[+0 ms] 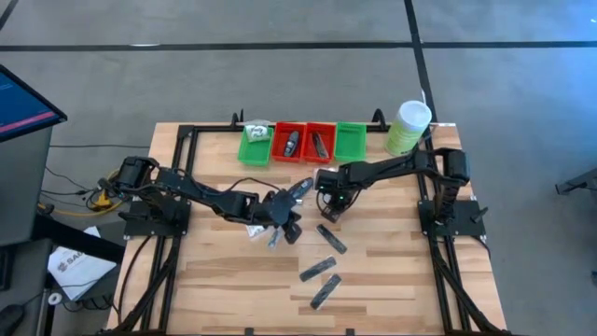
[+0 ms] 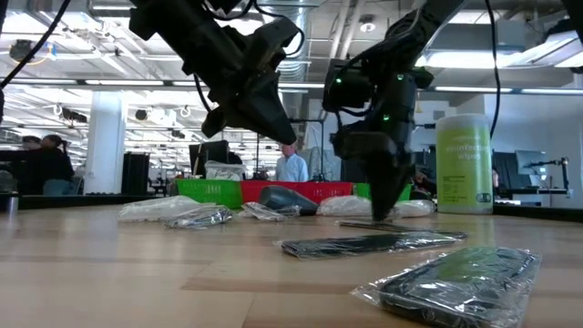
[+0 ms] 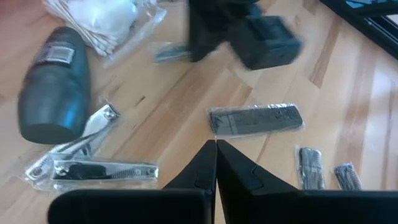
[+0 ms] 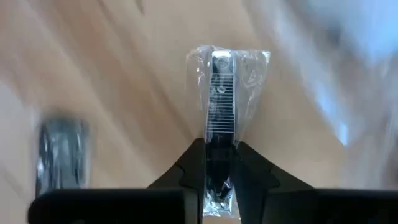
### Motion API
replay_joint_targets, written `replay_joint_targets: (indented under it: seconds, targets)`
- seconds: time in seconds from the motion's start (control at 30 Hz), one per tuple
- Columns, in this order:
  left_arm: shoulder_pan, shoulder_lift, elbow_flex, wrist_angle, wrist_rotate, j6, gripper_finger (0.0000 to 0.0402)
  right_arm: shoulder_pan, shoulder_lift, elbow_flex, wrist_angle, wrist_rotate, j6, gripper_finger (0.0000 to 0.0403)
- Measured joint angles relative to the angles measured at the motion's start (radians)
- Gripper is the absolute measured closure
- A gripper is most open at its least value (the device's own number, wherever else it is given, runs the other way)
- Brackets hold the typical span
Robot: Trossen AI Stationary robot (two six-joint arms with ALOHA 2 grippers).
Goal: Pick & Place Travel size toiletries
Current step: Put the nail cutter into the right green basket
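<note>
We see the right tool (image 4: 219, 163) down at the desk (image 1: 224, 289) near its middle, fingers pinched on one end of a wrapped nail clipper (image 4: 221, 93), a slim silvery metal piece in a clear plastic sleeve lying flat on the wood. In the low view that right tool (image 2: 383, 205) points straight down with its tips at the surface. The left tool (image 3: 216, 163) hovers just beside it over the middle of the desk, fingers pressed together and holding nothing. Under it lie a dark oval deodorant (image 3: 55, 84), a white soft packet (image 3: 102, 18), more wrapped clippers (image 3: 99, 169) and a flat dark comb in wrap (image 3: 256, 119). More wrapped dark bars (image 1: 325, 280) sit nearer the desk's front edge. The trays (image 1: 303, 142) line the far edge, with a pale green canister (image 1: 408, 128) at their right end.

We judge the clipper light and stiff, but the sleeve is slick and loose, so it may slide or swing in the pinch. Best hold is across the metal body, not on bare film. The white packets look soft, the oval piece may roll
</note>
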Motion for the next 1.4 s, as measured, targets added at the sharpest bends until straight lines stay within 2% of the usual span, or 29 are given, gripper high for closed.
replay_joint_targets:
  seconds: [0.27, 0.43, 0.67, 0.83, 0.97, 1.1, 1.23, 1.4]
  targets:
    - [0.0, 0.0, 0.0, 0.011, -0.027, 0.0, 0.04, -0.09, -0.172, 0.079, -0.121, -0.088, 0.02, 0.0358]
    - [-0.014, 0.0, 0.0, 0.018, -0.035, 0.0, 0.04, -0.206, -0.306, 0.151, -0.095, -0.199, 0.065, 0.0358]
    - [-0.033, 0.0, 0.0, 0.018, -0.037, 0.0, 0.04, -0.38, -0.383, 0.276, -0.127, -0.22, 0.11, 0.0358]
    - [-0.04, 0.0, 0.0, 0.018, -0.041, 0.0, 0.04, -0.463, -0.343, 0.336, -0.162, -0.18, 0.076, 0.0358]
    - [-0.043, 0.0, 0.0, 0.019, -0.043, 0.0, 0.04, -0.513, -0.256, 0.35, -0.229, -0.107, 0.024, 0.0358]
    - [-0.05, 0.0, 0.0, 0.02, -0.043, 0.0, 0.04, -0.556, -0.149, 0.35, -0.253, -0.079, -0.007, 0.0358]
    - [-0.058, 0.0, 0.0, 0.02, -0.042, 0.0, 0.04, -0.583, -0.069, 0.351, -0.262, 0.003, -0.011, 0.0358]
    - [-0.061, 0.0, 0.0, 0.02, -0.042, 0.0, 0.04, -0.595, -0.003, 0.351, -0.265, 0.05, -0.031, 0.0358]
